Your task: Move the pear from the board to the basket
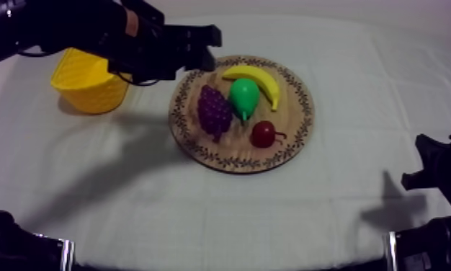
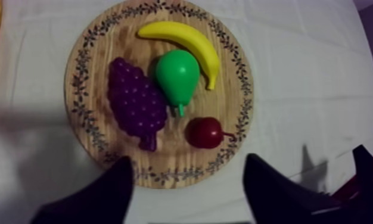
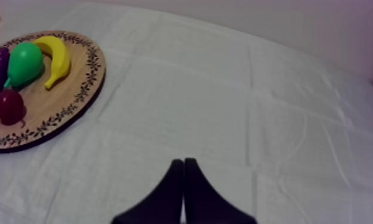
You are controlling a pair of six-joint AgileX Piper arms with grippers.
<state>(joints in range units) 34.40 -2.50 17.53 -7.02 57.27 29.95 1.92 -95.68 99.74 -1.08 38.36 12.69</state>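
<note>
A green pear (image 1: 244, 96) lies in the middle of the round wooden board (image 1: 300, 133), between the grapes and the banana, stem toward the red fruit. My left gripper (image 1: 203, 45) hovers above the board's far-left rim, close to the yellow basket (image 1: 88, 81). In the left wrist view its fingers (image 2: 105, 196) stand wide apart and open above the board (image 2: 75, 89), with nothing between them; the pear (image 2: 177, 74) lies beyond them. My right gripper (image 1: 434, 167) rests low at the table's right, fingers (image 3: 177, 184) pressed together, far from the pear (image 3: 23, 64).
On the board also lie a yellow banana (image 1: 261, 79), purple grapes (image 1: 214, 112) touching the pear's left side, and a small red fruit (image 1: 263, 133) in front. The basket stands left of the board, a short gap apart. Bare cloth spreads in front and to the right.
</note>
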